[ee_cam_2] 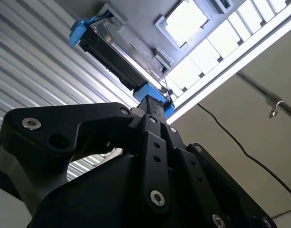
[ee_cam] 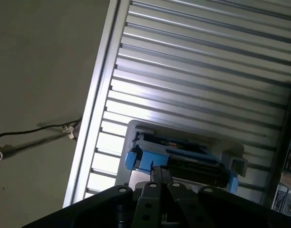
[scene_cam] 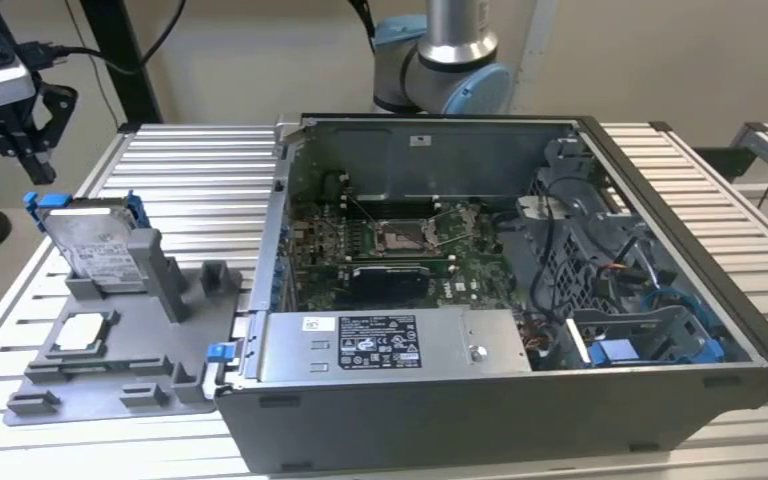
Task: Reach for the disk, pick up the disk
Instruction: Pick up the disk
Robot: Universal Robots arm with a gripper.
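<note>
Bare table (scene_cam: 191, 165) slats lie open beyond the grey stand (scene_cam: 117, 345), which sits by the table's edge on the exterior view's left, beside the computer case (scene_cam: 491, 410). The disk (scene_cam: 91, 240) (ee_cam_2: 119, 50) (ee_cam: 183, 159) stands upright at the stand's far end. The gripper (scene_cam: 40, 168) (ee_cam_2: 150, 100) (ee_cam: 160, 170) hangs just above it, apart, pinched narrow and empty.
</note>
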